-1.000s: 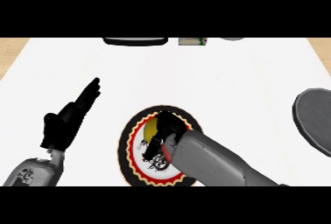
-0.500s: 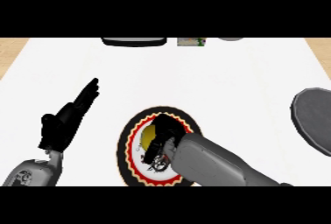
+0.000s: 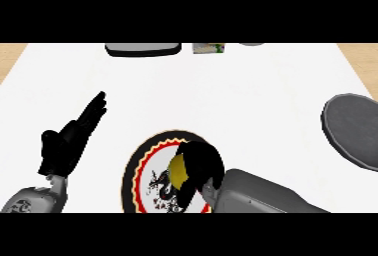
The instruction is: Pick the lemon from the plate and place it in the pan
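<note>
On the white desk (image 3: 221, 95) lies a round plate with a black-printed white centre, a red scalloped ring, a yellowish band and a black rim, near the lower middle of the head view. The black right hand (image 3: 198, 167) sits over the plate, its fingers curled down round the yellow lemon (image 3: 177, 167), of which only a sliver shows at the hand's left side; the lemon is over the plate, and whether it rests on it or is lifted off cannot be told. The dark grey round pan (image 3: 354, 132) lies well apart at the right edge of the desk. The black left hand (image 3: 70, 145) rests open at the left, fingers straight and pointing up and away, holding nothing. At the far edge of the desk stand a dark flat tray-like object (image 3: 142, 48) and a small greenish box (image 3: 208, 48)
</note>
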`<state>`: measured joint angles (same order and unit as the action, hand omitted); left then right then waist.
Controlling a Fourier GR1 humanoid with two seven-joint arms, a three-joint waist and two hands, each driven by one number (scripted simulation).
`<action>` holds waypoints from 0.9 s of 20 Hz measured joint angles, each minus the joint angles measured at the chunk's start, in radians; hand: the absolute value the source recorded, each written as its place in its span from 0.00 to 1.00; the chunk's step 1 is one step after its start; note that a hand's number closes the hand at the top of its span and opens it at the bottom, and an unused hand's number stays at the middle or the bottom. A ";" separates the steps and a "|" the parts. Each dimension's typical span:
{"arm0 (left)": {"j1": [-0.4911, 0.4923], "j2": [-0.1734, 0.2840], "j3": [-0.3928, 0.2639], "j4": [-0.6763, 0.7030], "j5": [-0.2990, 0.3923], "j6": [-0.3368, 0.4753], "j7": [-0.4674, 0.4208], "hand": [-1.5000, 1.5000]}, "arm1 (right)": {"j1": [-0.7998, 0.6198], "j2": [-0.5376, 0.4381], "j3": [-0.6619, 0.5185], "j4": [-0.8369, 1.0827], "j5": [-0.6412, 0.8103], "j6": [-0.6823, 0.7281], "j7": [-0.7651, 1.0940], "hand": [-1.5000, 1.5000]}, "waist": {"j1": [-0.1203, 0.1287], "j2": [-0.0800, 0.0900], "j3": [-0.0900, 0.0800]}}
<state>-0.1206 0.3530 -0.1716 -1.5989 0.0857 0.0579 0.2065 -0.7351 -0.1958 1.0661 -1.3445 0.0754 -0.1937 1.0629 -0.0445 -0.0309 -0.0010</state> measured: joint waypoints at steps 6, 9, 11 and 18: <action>0.038 0.014 0.035 0.013 0.007 0.014 0.000 0.50 | 0.026 -0.227 0.122 -0.281 0.214 -0.041 -0.103 1.00 | -0.066 -0.029 0.002; 0.055 0.019 0.049 0.016 0.011 0.017 -0.006 0.50 | 0.026 -0.358 0.121 -0.419 0.328 -0.084 -0.133 1.00 | -0.093 -0.034 0.003; 0.060 0.021 0.057 0.014 0.012 0.022 -0.009 0.50 | 0.034 -0.444 0.103 -0.520 0.391 -0.118 -0.147 1.00 | -0.106 -0.034 0.003; 0.083 0.029 0.076 -0.009 0.024 0.013 -0.029 0.50 | 0.204 -0.772 0.002 -0.848 0.525 -0.267 -0.160 1.00 | -0.102 -0.011 0.005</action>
<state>-0.0379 0.3821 -0.0954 -1.6082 0.1097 0.0710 0.1772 -0.5315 -0.9677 1.0678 -2.1922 0.6005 -0.4603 0.9025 -0.1466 -0.0417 0.0042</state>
